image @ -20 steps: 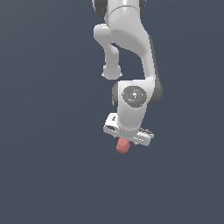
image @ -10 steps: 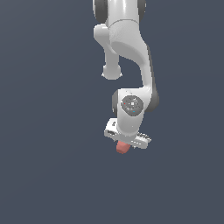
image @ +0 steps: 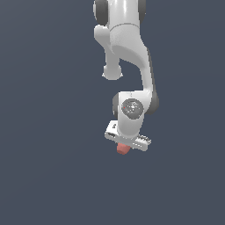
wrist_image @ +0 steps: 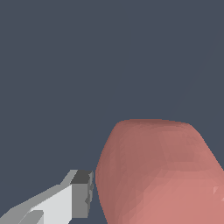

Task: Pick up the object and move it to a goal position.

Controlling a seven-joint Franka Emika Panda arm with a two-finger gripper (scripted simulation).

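Observation:
The object [image: 122, 149], a small salmon-red faceted lump, pokes out just under the white hand of my gripper [image: 125, 144]. It is much narrower than the hand, and the hand hides the fingers in the exterior view. Seen from the wrist view, the object [wrist_image: 157, 175] is large and close, and one grey-tipped finger [wrist_image: 82, 193] stands just beside it. The other finger is out of the picture. My gripper is still open around the object.
The white arm [image: 127, 52] reaches down from the upper edge of the exterior view. Around it there is only a uniform dark blue-grey ground, with no other objects or edges showing.
The wrist has lowered slightly and the hand has turned a little. The object has stayed under the hand, without moving.

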